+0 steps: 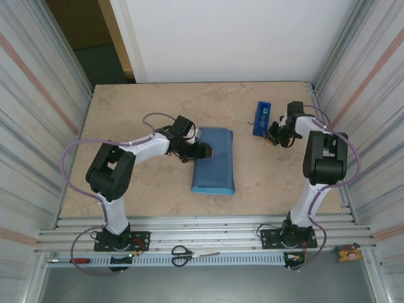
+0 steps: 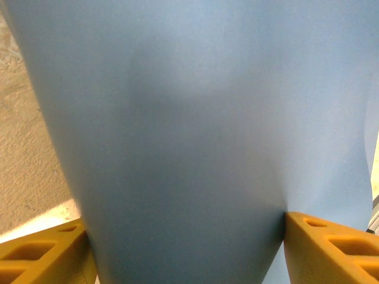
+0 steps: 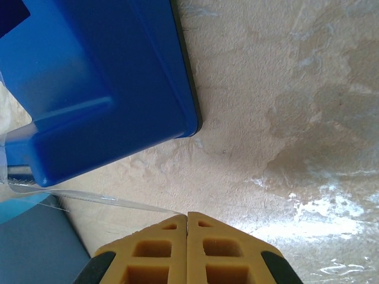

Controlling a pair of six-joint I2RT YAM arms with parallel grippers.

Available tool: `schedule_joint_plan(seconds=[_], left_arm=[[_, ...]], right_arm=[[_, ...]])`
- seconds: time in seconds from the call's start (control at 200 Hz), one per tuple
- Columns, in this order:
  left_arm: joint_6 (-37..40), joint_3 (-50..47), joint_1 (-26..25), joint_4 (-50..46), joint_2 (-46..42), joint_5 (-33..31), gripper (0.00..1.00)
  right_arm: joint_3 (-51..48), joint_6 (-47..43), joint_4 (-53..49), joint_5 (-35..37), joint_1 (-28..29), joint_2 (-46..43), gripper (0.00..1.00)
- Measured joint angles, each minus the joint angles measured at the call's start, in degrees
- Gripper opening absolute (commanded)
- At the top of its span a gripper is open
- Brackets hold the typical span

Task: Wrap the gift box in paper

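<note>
The blue paper [image 1: 213, 161] lies folded into a long flat bundle in the middle of the table; the gift box is hidden, with no orange in sight. My left gripper [image 1: 203, 151] reaches in over the bundle's left edge. In the left wrist view the paper [image 2: 189, 118] fills the gap of that gripper [image 2: 183, 236] and touches both yellow fingers [image 2: 331, 242], which stand wide apart. My right gripper [image 1: 274, 134] sits beside the blue tape dispenser [image 1: 262, 118]. Its jaws [image 3: 188, 214] are shut on the end of a clear tape strip [image 3: 106, 200] drawn from the dispenser [image 3: 100, 77].
Scissors [image 1: 183, 255] and a red-handled screwdriver [image 1: 79, 259] lie on the rail at the near edge. A small yellow object [image 1: 348, 254] sits at the near right corner. Corrugated walls close in both sides of the table [image 1: 145, 113].
</note>
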Motion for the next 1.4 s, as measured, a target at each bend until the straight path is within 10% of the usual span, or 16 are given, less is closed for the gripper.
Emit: schedule_joint_plan(seconds=[0.376,0.747,1.398], left_arm=[[0.0,0.1,0.0,-0.1,0.0,0.1,0.75],[0.0,0.1,0.0,-0.1,0.0,0.1,0.75],[0.3,0.7,0.0,-0.7,0.4,0.3,0.75]], right_arm=[[-1.7,-1.3,-4.9,2.3,-1.9,0.7,0.0],[0.2,-7.1,-16.7,-10.3,0.1,-16.5,0.0],[12.3,-20.3,-34.1,-24.5,19.1,-7.6,0.0]])
